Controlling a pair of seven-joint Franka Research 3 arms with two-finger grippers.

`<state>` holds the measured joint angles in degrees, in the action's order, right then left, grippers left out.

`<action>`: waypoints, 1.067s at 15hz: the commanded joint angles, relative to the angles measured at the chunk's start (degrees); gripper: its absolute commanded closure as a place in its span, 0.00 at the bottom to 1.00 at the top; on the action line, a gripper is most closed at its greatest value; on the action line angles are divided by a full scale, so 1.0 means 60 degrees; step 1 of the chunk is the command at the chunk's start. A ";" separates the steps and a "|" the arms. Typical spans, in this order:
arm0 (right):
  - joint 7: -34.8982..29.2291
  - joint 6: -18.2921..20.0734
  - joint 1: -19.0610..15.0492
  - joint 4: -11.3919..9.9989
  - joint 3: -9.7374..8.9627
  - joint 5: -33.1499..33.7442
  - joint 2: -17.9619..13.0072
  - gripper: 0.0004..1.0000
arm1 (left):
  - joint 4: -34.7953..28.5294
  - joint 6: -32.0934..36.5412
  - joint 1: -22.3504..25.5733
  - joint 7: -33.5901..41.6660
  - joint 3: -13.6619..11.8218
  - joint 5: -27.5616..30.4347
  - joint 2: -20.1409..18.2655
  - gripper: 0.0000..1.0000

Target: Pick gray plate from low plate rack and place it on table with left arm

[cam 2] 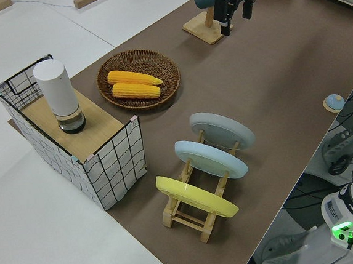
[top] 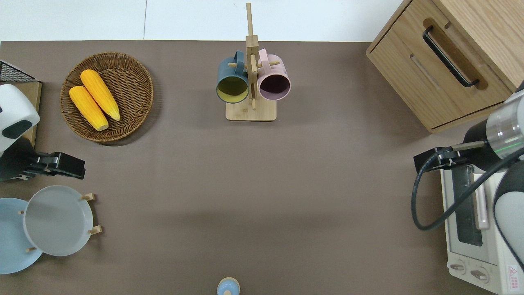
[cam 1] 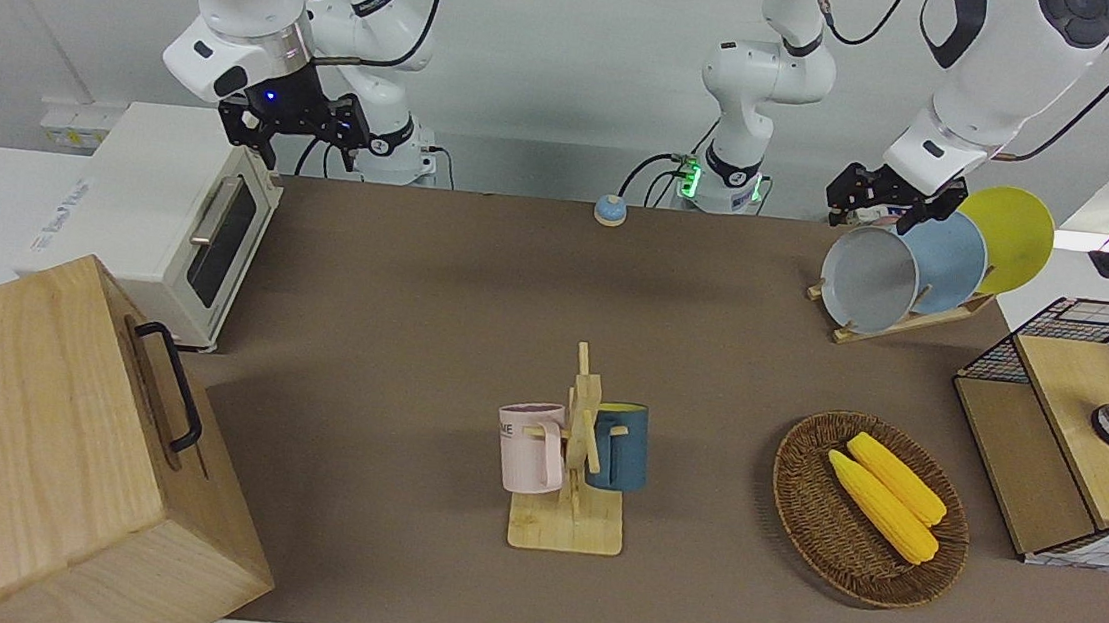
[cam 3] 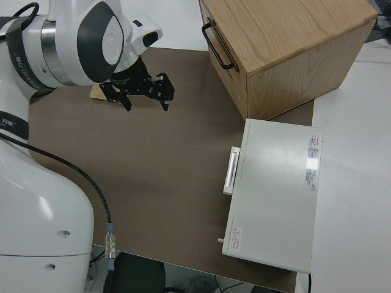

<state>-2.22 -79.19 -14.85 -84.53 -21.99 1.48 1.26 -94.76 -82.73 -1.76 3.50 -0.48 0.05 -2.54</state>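
Observation:
The gray plate leans in the low plate rack at the left arm's end of the table. It is the plate closest to the table's middle. My left gripper hangs open and holds nothing. It is in the air over the mat between the gray plate's upper rim and the wicker basket, apart from the plate. The right gripper is parked and open.
A sky-blue plate and a yellow plate lean in the same rack. A wicker basket holds two corn cobs. A mug stand, a wire crate, a wooden cabinet, a toaster oven and a small bell are also here.

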 commanded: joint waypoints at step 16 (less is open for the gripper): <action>-0.0113 0.0117 -0.0220 0.0069 -0.0188 0.0061 -0.0019 0.02 | -0.5254 -0.4271 0.1728 -0.0128 -0.0477 -0.1969 -0.2828 0.00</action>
<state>-2.22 -79.19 -14.85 -84.53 -21.99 1.48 1.26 -121.64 -104.15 6.55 4.13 -3.71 -8.79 -16.98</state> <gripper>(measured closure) 0.013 0.000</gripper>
